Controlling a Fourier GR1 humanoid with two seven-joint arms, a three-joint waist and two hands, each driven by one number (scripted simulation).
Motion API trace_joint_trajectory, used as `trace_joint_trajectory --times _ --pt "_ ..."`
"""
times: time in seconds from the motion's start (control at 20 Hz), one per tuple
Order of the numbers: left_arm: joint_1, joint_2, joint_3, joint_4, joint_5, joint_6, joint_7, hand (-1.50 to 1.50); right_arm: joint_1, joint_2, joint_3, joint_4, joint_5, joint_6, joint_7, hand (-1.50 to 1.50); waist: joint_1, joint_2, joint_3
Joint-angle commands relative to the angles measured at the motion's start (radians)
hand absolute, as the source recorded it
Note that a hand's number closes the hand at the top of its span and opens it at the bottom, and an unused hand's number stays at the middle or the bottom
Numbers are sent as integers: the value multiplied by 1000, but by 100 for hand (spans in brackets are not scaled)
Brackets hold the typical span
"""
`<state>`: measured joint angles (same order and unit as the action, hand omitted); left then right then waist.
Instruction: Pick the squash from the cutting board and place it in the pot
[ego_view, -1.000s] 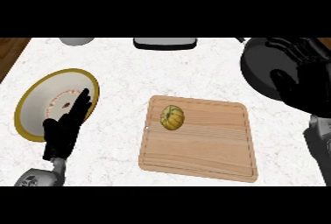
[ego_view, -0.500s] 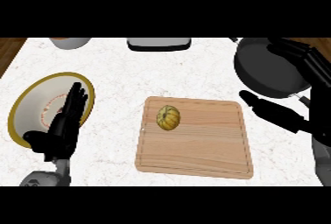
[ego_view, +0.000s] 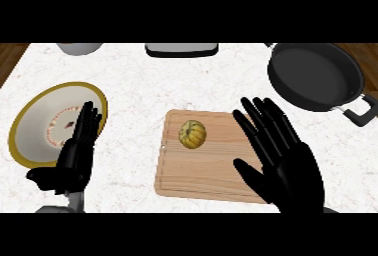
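Observation:
A small yellow-green squash (ego_view: 193, 134) lies on the upper left part of the wooden cutting board (ego_view: 214, 172). The black pot (ego_view: 316, 75) stands at the upper right of the counter, with a handle at its lower right. My right hand (ego_view: 284, 159) is open, fingers straight, over the right half of the board, just right of the squash and apart from it. My left hand (ego_view: 74, 155) is open too, fingers up, at the left, overlapping the edge of a plate.
A white plate with a gold rim (ego_view: 35, 121) sits at the left under my left hand's fingers. A grey bowl (ego_view: 79, 47) and a dark tray-like object (ego_view: 181, 49) stand along the far edge. Brown wood shows past the counter's far corners.
My right hand has swung from beside the pot down and left onto the board, close to the squash. The view has barely shifted, so the pot and board sit only slightly further left.

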<state>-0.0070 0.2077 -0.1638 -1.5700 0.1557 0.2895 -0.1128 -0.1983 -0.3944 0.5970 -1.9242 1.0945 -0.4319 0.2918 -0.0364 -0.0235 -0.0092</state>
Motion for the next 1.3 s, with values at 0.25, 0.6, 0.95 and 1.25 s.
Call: trace_joint_trajectory --times 0.25,0.6,0.95,1.25 --pt "6 7 7 -12 9 -21 -20 0 35 196 166 127 358 473 446 -150 22 10 0" --pt "-3 -35 -25 9 -13 -17 -38 0 -136 390 329 272 356 680 830 -150 57 25 8" --pt "-4 -46 -40 -18 -42 -2 -5 0 -190 393 341 414 252 653 969 -150 52 23 9" --pt "-22 -62 -52 -57 -81 34 44 0 -237 394 284 498 169 609 953 -150 49 23 10"
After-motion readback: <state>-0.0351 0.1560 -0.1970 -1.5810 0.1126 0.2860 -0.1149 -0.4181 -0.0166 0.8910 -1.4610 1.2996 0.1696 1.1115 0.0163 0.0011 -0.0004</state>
